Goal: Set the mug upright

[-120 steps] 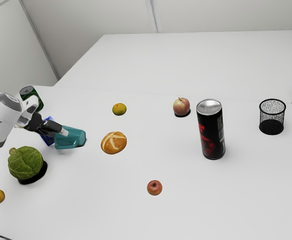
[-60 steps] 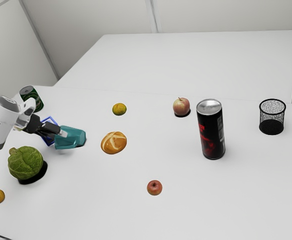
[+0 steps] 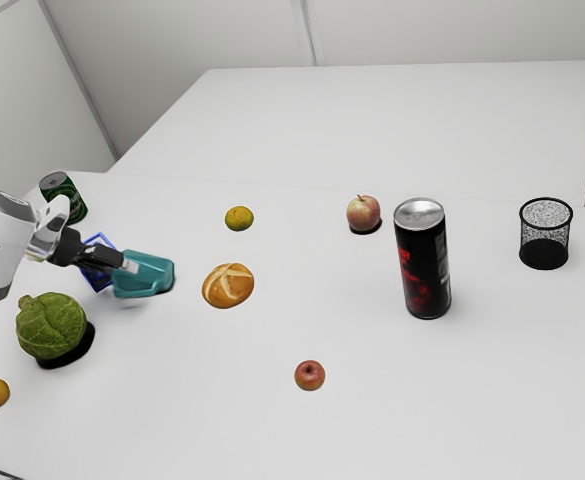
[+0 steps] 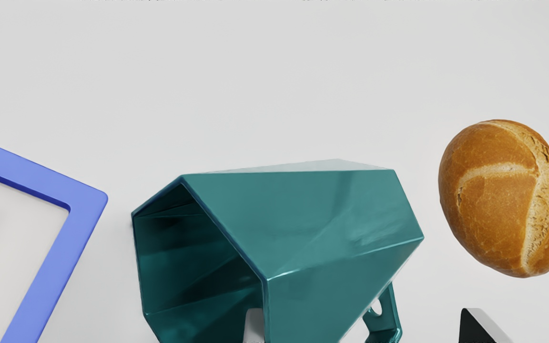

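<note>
The gripper (image 3: 129, 267) stands wide open, gripping nothing, one finger (image 4: 254, 326) inside the mug's mouth; the mug (image 3: 146, 275) has just shifted slightly toward the bread roll (image 3: 228, 285), yet lies on its side; the blue frame (image 4: 86, 200) and mug's handle (image 4: 390, 305) are cut off in the wrist view.

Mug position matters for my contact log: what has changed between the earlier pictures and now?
The mug has shifted slightly toward the exterior view's right and seems to have rolled a little. The gripper sits slightly lower than at first, open; nothing was grasped or released. The roll, cabbage and tall can stayed put.
</note>
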Tool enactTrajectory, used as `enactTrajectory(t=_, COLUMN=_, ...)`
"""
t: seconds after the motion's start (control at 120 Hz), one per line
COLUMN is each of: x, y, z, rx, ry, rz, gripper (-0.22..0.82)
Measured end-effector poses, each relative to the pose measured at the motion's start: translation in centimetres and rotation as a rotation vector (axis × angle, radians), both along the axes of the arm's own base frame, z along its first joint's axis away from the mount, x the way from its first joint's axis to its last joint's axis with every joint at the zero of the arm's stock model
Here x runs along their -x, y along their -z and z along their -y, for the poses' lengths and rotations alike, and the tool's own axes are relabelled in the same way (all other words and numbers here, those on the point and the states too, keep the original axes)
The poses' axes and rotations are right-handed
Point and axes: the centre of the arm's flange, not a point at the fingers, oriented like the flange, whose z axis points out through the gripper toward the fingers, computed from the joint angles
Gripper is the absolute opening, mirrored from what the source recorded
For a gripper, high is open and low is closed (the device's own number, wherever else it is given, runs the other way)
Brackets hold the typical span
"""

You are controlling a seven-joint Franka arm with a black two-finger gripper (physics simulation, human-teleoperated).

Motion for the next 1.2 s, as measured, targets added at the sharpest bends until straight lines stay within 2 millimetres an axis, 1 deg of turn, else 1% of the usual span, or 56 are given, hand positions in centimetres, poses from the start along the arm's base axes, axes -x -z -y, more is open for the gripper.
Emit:
enactTrajectory(t=0.2, x=-0.8, y=-0.5, z=1.4, rx=0.023, ry=0.024, rz=0.031, gripper=0.27)
enactTrajectory(t=0.608, x=-2.3, y=-0.5, z=4.0, rx=0.073, ry=0.047, rz=0.079, gripper=0.13)
enactTrajectory(t=0.7, x=-2.4, y=-0.4, z=4.2, rx=0.077, ry=0.047, rz=0.082, gripper=0.07)
enactTrajectory(t=0.842, x=-2.4, y=-0.2, z=4.2, rx=0.077, ry=0.045, rz=0.085, gripper=-0.06)
enactTrajectory(t=0.933, x=-2.4, y=-0.3, z=4.2, rx=0.073, ry=0.047, rz=0.088, gripper=-0.11)
enactTrajectory(t=1.075, x=-2.7, y=-1.1, z=4.8, rx=0.059, ry=0.064, rz=0.103, gripper=-0.15)
enactTrajectory(t=1.2, x=-3.0, y=-2.7, z=5.3, rx=0.037, ry=0.081, rz=0.127, gripper=-0.16)
